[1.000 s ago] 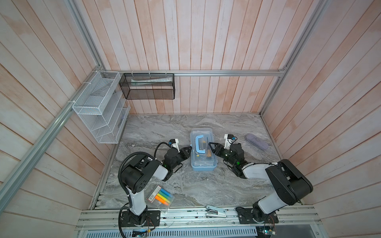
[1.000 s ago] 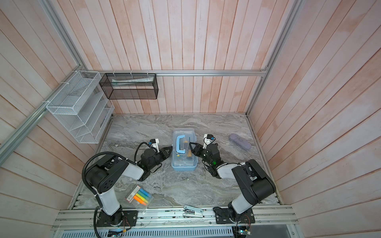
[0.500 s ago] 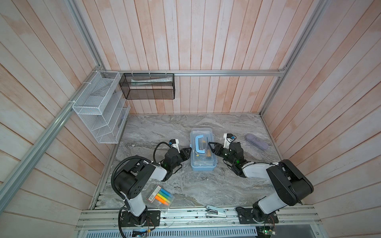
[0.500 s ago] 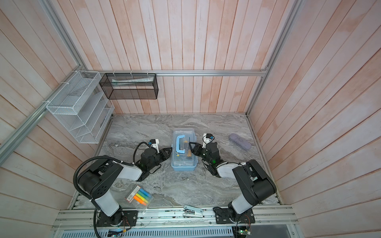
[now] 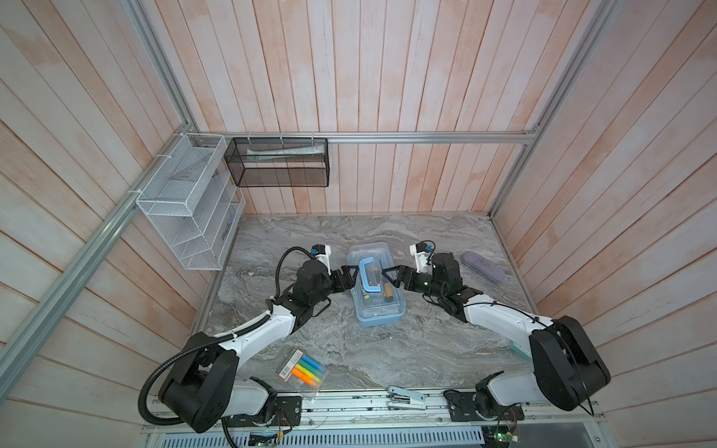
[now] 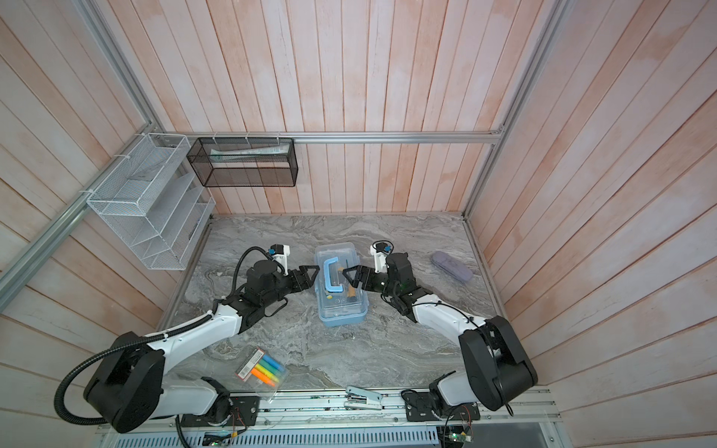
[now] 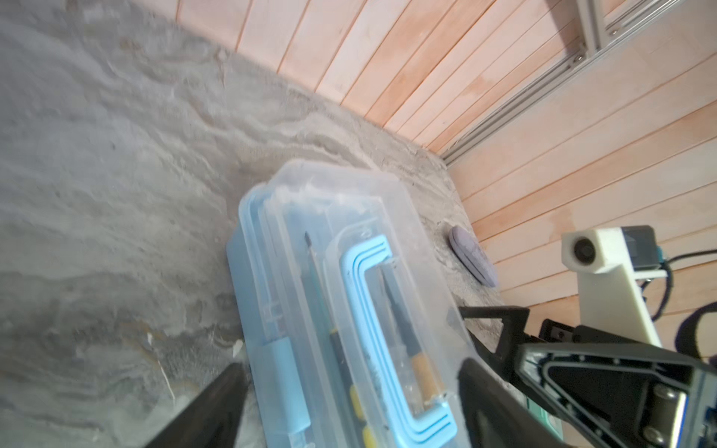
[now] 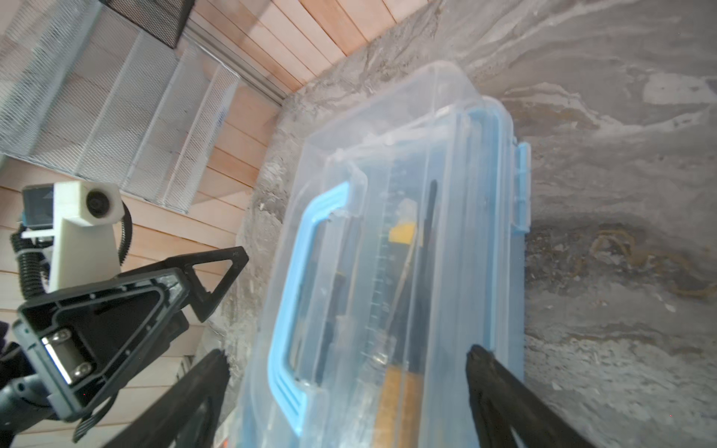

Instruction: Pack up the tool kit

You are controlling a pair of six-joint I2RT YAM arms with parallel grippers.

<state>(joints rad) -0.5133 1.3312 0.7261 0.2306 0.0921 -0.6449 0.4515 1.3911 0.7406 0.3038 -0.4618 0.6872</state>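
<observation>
While both top views show the closed tool kit (image 5: 378, 298) centred on the desk (image 5: 388, 357) between the left gripper (image 5: 350, 277) and right gripper (image 5: 386, 278), both spread wide and empty, the left wrist view shows tools (image 7: 421, 360) inside and the right wrist view its latch (image 8: 522, 186) flat, so packing looks nearly done.

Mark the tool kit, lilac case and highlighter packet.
tool kit (image 5: 373, 276), in a top view, clear lid inside the handle.
lilac case (image 5: 484, 267), in a top view, top face.
highlighter packet (image 5: 305, 370), in a top view, the pens.
</observation>
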